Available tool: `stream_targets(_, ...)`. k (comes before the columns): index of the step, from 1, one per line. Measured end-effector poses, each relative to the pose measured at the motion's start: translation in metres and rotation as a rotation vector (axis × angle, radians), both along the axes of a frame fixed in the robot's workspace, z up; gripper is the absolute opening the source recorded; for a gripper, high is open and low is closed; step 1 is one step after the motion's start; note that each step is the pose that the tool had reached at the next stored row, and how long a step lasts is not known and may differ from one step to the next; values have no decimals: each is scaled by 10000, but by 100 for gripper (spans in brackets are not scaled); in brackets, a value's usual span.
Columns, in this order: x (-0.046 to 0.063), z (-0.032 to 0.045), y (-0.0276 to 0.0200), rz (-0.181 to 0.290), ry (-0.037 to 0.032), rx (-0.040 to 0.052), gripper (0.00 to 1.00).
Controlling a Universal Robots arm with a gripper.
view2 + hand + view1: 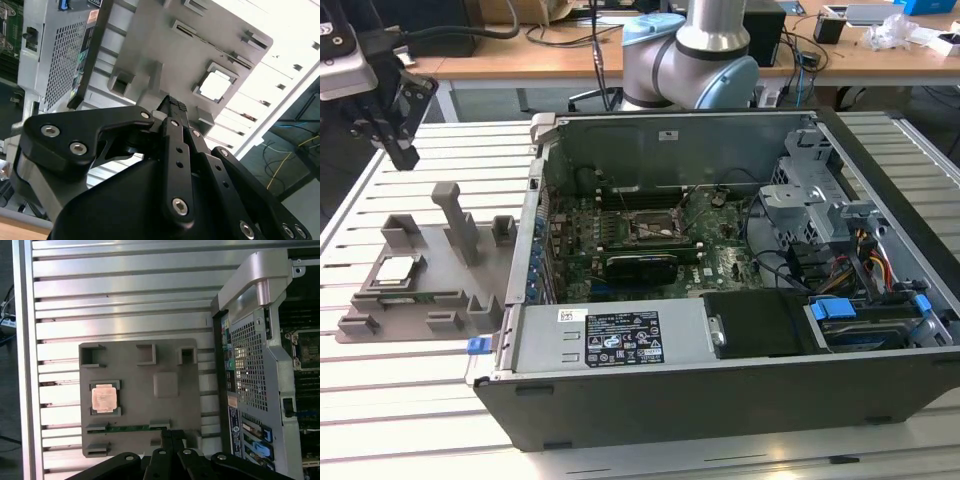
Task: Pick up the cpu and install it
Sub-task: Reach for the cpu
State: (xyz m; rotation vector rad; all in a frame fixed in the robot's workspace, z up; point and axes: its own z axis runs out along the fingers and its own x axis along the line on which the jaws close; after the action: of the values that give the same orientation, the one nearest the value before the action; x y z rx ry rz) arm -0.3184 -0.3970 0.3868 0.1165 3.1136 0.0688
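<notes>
The cpu (398,270) is a small silvery square chip lying flat in a recess of the grey plastic tray (440,300), on the slatted table at the exterior view's left. Both wrist views show the cpu (105,398) (216,85) resting in the tray (135,360) (150,35). My gripper (402,150) hangs well above the table, beyond the tray's far edge, apart from the chip. Its black fingers (168,436) (174,106) are shut together and hold nothing. The dark socket (655,228) sits on the motherboard inside the open computer case.
The open computer case (720,400) lies on its side right of the tray, its raised metal wall (250,340) close to the tray's edge. An upright grey block (458,220) stands on the tray. Cables and drive cages (820,210) crowd the case's right half.
</notes>
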Motion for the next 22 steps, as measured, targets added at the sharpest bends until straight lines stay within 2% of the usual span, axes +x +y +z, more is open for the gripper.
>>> stream_targets(9,-306,-14,3,0,1,0,11)
stream_targets(22,-642,-29,3,-1,-1,1,11)
